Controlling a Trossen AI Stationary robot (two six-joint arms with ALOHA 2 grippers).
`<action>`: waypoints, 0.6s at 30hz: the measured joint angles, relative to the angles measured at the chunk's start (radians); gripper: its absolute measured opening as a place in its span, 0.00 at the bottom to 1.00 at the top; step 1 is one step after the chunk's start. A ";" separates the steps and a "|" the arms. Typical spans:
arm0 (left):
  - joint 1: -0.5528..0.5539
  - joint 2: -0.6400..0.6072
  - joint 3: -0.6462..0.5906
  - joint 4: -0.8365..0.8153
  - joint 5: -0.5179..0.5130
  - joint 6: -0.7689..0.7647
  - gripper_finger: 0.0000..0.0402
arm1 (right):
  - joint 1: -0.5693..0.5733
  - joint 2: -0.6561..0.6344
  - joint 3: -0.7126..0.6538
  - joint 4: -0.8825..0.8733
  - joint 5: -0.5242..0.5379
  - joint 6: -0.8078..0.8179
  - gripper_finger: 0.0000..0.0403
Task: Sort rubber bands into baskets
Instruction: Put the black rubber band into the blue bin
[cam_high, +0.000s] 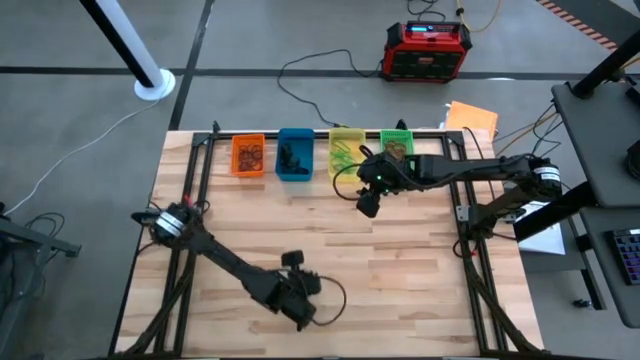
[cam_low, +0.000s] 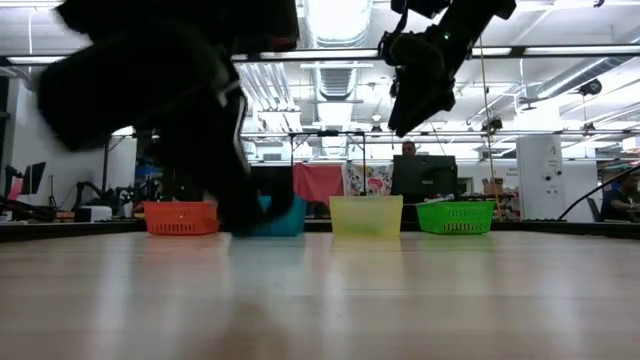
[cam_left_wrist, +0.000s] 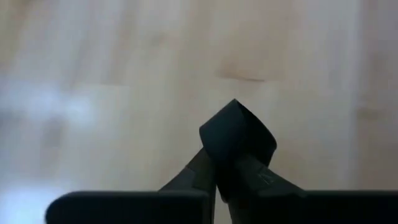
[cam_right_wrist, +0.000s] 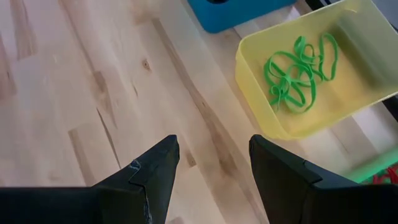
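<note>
Four baskets stand in a row along the table's far edge: orange (cam_high: 248, 156), blue (cam_high: 294, 154), yellow (cam_high: 346, 150) and green (cam_high: 396, 147). Green rubber bands (cam_right_wrist: 300, 73) lie in the yellow basket (cam_right_wrist: 348, 93). Brown-orange ones (cam_high: 249, 153) show in the orange basket and dark ones (cam_high: 291, 155) in the blue. My right gripper (cam_right_wrist: 214, 163) hangs open over bare wood just in front of the yellow basket (cam_low: 366, 215). My left gripper (cam_left_wrist: 236, 138) is shut near the table's near edge (cam_high: 303, 318), with a black rubber band between its fingertips.
Bare wood (cam_high: 300, 225) stretches between the basket row and my left gripper. A red-black box (cam_high: 427, 50) sits on the floor beyond the table. An orange sheet (cam_high: 472, 118) lies at the far right corner. Black cable loops beside my left arm (cam_high: 335, 298).
</note>
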 joint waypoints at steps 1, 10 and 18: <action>0.012 -0.021 -0.003 -0.025 -0.016 0.014 0.01 | 0.000 0.000 -0.008 0.011 0.001 -0.002 0.48; 0.247 -0.362 -0.258 0.002 -0.099 0.143 0.00 | -0.003 0.000 -0.046 0.098 0.050 -0.025 0.48; 0.603 -0.661 -0.545 0.416 0.094 0.395 0.00 | -0.003 0.000 -0.065 0.250 0.104 -0.057 0.48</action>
